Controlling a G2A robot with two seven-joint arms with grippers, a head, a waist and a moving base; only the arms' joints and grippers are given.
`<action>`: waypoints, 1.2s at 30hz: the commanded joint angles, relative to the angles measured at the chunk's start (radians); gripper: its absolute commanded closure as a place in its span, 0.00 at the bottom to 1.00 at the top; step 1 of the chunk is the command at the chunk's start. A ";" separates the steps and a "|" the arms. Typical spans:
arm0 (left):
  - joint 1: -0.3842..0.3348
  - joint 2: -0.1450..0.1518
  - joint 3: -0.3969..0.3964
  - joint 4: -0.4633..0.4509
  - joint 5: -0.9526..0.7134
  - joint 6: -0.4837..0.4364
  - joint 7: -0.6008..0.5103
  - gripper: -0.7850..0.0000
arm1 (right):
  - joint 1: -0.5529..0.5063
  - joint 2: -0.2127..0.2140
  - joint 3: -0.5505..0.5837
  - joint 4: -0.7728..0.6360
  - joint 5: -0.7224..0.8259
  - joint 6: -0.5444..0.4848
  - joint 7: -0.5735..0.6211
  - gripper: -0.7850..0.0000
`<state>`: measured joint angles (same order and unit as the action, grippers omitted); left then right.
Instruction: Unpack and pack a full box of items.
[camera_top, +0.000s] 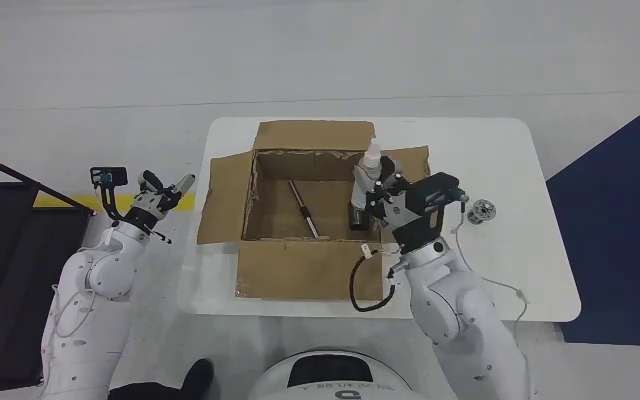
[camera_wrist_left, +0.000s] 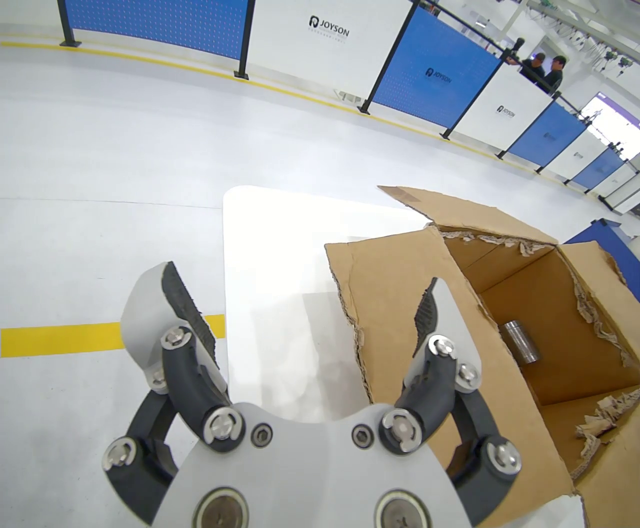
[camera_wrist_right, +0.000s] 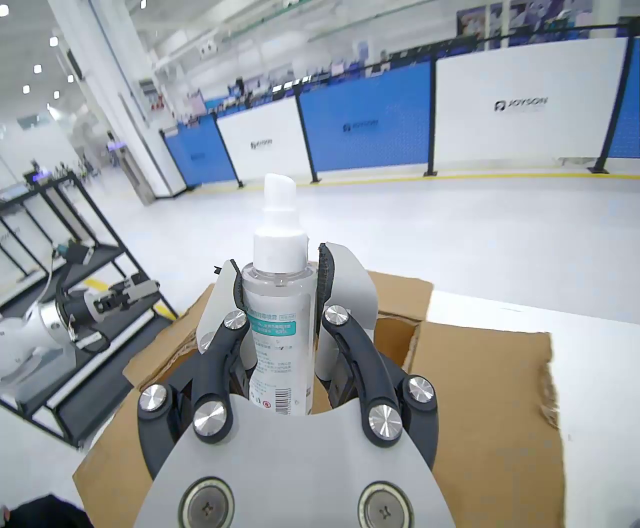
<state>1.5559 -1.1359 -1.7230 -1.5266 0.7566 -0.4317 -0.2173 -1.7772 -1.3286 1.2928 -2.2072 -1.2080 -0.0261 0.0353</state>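
The cardboard box (camera_top: 310, 270) sits on the left half of the white desk (camera_top: 500, 200) with all its flaps folded outward. A thin metal rod (camera_top: 303, 207) lies on its floor.

The right arm is bent at the elbow over the near edge of the desk, with its forearm running up to the box's right side. The right end effector (camera_wrist_right: 280, 280) is above the far right part of the box opening. It pinches a clear spray bottle (camera_wrist_right: 280, 320), with one finger pressed on each side of the body just below the white collar. The bottle lies along the line of the fingers, and its white pump head sticks out past the fingertips (camera_wrist_right: 327, 260). From above, the head points toward the far wall of the box.

The left arm is off the desk's left edge, over the floor, with its forearm angled toward the box. The left end effector (camera_wrist_left: 300, 287) is spread wide and holds nothing. It points at the box's left flap, well apart from it.

A small round metal part (camera_top: 483, 211) rests on the desk to the right of the box.
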 joint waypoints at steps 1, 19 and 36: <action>0.000 0.000 0.000 0.000 0.000 0.000 0.000 0.00 | -0.069 0.005 0.067 -0.008 0.044 -0.032 -0.083 1.00; 0.000 0.000 0.000 0.000 0.000 0.000 0.000 0.00 | -0.135 0.011 0.127 -0.018 0.101 -0.081 -0.134 1.00; 0.000 0.000 0.000 0.000 0.000 0.000 0.000 0.00 | -0.317 0.018 0.409 0.377 0.213 -0.261 -0.762 1.00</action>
<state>1.5559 -1.1359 -1.7230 -1.5266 0.7566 -0.4317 -0.2173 -2.0982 -1.3113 1.6892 -1.8706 -1.0016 -0.2712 -0.6862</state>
